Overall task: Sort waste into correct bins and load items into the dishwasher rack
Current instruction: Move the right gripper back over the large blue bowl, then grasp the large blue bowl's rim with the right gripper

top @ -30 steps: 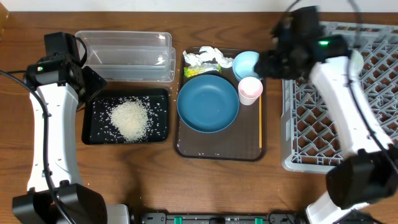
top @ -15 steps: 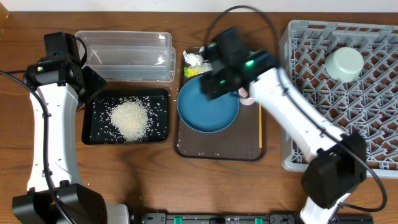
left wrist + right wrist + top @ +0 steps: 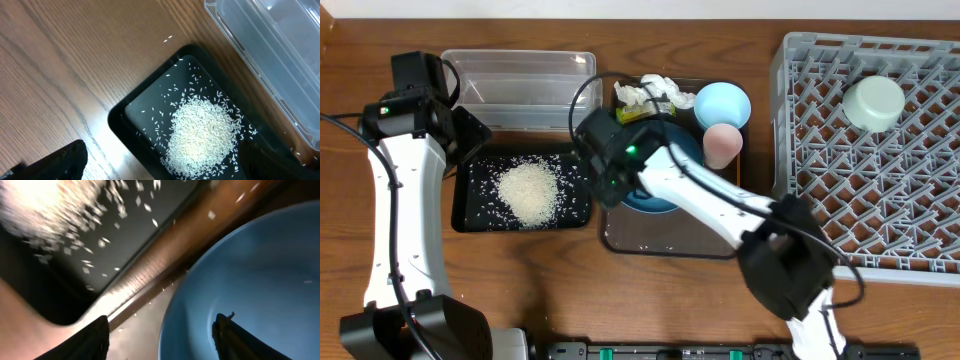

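Plate (image 3: 250, 280) lies in the brown tray (image 3: 650, 235), its left rim close to the tray's left wall, so I have only a thin strip of tray floor to work in there. My right hand (image 3: 162, 320) hangs half open astride that rim, one finger over the plate and the other over the strip, gripping nothing. Left of the tray, my left hand (image 3: 160, 165) gapes wide and empty over the rice (image 3: 202, 130).
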`<state>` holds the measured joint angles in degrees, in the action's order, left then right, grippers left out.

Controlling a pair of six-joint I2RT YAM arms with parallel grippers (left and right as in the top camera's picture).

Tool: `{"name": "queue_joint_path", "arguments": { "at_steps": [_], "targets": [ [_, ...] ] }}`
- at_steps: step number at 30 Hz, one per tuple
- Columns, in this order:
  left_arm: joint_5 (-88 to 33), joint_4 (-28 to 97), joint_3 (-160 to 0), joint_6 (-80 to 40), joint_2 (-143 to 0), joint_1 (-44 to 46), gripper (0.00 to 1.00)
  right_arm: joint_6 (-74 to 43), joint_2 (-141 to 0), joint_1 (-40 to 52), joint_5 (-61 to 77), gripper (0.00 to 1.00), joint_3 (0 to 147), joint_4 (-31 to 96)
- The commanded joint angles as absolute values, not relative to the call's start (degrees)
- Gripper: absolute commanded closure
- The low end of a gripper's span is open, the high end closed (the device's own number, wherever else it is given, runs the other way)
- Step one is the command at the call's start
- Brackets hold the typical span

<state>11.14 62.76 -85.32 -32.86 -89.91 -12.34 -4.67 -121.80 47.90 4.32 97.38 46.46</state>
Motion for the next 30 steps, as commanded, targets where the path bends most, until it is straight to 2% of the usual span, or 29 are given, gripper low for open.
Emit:
{"name": "queue_joint_path", "arguments": {
  "at_steps": [1,4,10,22,25,30],
  "targets": [
    [12.08,62.94,-86.48,-33.32,-90.11,-12.53,0.03,-3.79,-123.90,49.06,1.04,0.36,97.34,46.54],
    [12.08,62.94,-86.48,-33.32,-90.11,-12.53,0.03,-3.79,-124.05,49.41,1.06,0.40,97.34,46.81],
    [12.08,62.94,-86.48,-33.32,-90.11,-12.53,0.03,-4.21,-124.03,49.58,0.93,0.72,97.34,47.40],
    [12.08,62.96,-86.48,-33.32,-90.11,-12.53,0.03,-5.63,-125.82,49.58,0.86,0.79,97.32,49.36],
    [12.08,62.94,-86.48,-33.32,-90.11,-12.53,0.03,-6.46,-125.47,49.58,0.89,0.83,97.41,49.25],
    [12.08,62.94,-86.48,-33.32,-90.11,-12.53,0.03,-8.32,-124.73,49.58,2.20,0.98,97.49,49.28]
  ]
}}
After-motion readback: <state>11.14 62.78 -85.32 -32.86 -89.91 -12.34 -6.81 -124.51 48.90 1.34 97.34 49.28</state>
